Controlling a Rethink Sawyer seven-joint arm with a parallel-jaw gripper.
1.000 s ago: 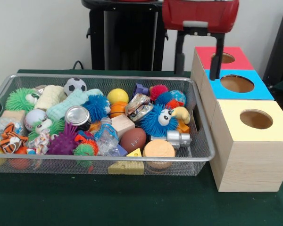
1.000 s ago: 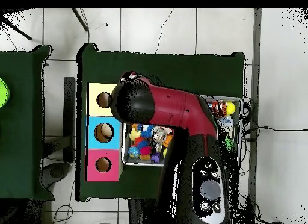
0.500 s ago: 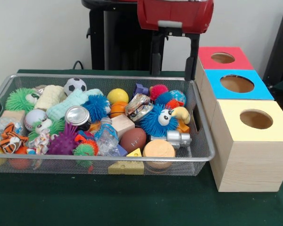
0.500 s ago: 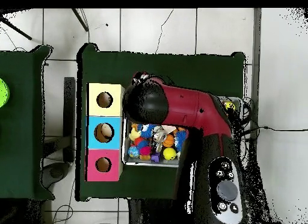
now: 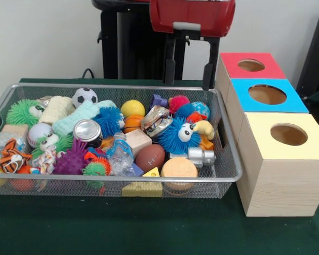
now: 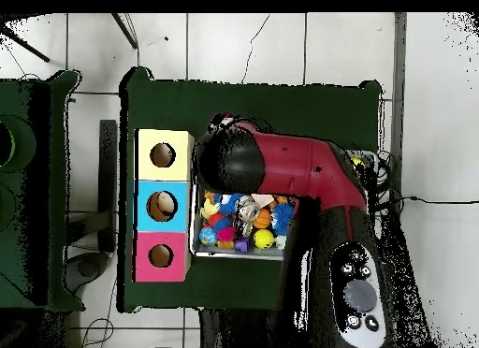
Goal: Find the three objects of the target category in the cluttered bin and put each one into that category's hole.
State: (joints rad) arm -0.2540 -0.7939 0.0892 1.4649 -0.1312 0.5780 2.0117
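The wire mesh bin is full of toys. One knotted rope toy of white cord with coloured strands lies at its front left, beside the striped tiger. I see no other rope toys. My gripper hangs open and empty above the bin's near right part, its black fingers apart. The hole in the pale yellow box top is right of the bin and shows in the overhead view too. In the overhead view my red arm hides the gripper and much of the bin.
The blue-topped box and red-topped box stand behind the yellow one. The bin holds a blue furry toy with eyes, a can, a football, balls and spiky pom balls. The black pedestal stands behind.
My gripper has moved left, from nearer the yellow box to above the bin's near right part. It stays open and empty. The toys have not moved.
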